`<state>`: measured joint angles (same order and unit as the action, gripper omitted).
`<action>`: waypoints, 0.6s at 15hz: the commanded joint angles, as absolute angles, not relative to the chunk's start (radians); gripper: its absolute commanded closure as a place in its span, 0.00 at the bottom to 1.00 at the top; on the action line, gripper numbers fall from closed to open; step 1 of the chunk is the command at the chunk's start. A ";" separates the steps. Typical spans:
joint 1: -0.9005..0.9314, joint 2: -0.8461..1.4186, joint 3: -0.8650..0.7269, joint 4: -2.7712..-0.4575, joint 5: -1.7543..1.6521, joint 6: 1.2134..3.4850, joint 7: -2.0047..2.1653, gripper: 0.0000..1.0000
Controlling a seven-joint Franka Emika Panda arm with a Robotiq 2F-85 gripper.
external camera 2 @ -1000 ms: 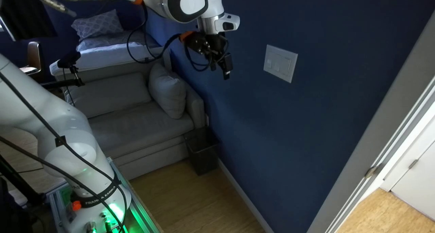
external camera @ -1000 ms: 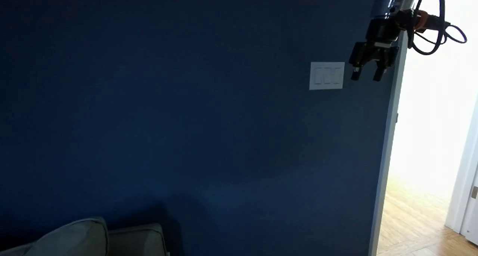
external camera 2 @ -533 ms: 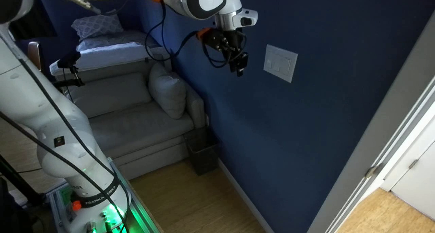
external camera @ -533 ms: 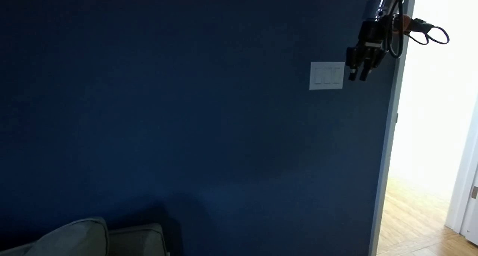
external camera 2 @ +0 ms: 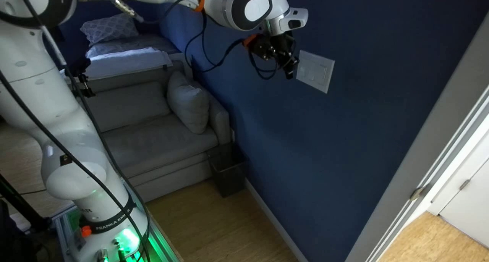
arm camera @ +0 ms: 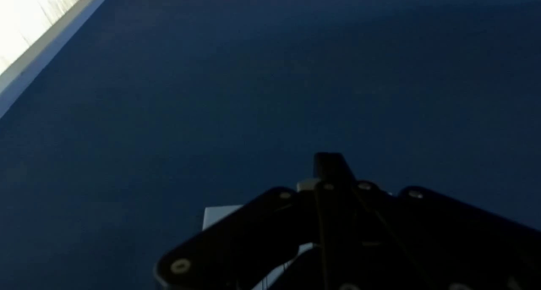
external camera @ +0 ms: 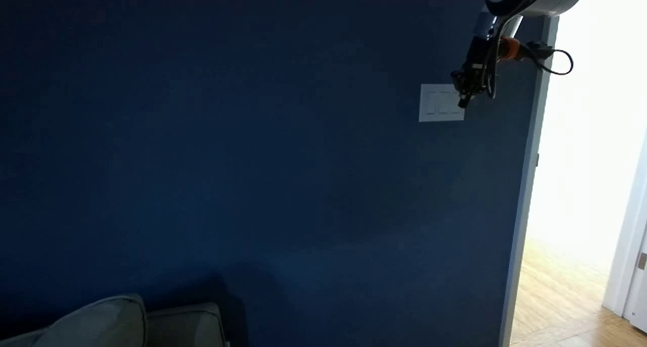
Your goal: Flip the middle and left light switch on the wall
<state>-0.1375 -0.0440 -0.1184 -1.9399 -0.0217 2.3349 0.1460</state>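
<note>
As far as could be judged, the task stood at the approach, with neither flip confirmed. The pale wall plate (external camera: 436, 103) sat on the dark navy wall (external camera: 227, 160), near the bright doorway (external camera: 586, 134), and in an exterior view it held the left switch (external camera: 430, 103), the middle switch (external camera: 443, 102) and a third switch (external camera: 454, 104) side by side. The hand (external camera: 463, 103) hung slanting downward in front of it, its fingertips (arm camera: 331, 165) together with nothing seen between them. In that view the hand overlapped the plate's right edge and partly hid the third switch, leaving the other two uncovered. The wrist view had most of the plate blocked by the hand itself.

The hand seemed to be out from the wall rather than pressed to it, though contact could not be ruled out. How each switch was tilted was too fine to read, so nothing could be counted as done and both flips seemed outstanding. What was left, most likely, was to line the joined tips up with the middle switch, push it over, then shift to the left switch and do likewise.
</note>
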 commanded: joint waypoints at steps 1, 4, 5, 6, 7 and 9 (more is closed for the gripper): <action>-0.139 0.036 -0.122 -1.886 -0.077 2.452 0.240 1.00; -0.138 0.072 -0.135 -1.873 -0.116 2.497 0.304 1.00; -0.138 0.080 -0.140 -1.871 -0.125 2.505 0.318 1.00; -0.137 0.088 -0.145 -1.870 -0.123 2.516 0.323 1.00; -0.136 0.094 -0.148 -1.871 -0.116 2.534 0.326 1.00; -0.134 0.106 -0.151 -1.873 -0.108 2.567 0.323 1.00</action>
<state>-0.1384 0.0768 -0.1425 -1.8963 -0.0927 2.5242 0.2898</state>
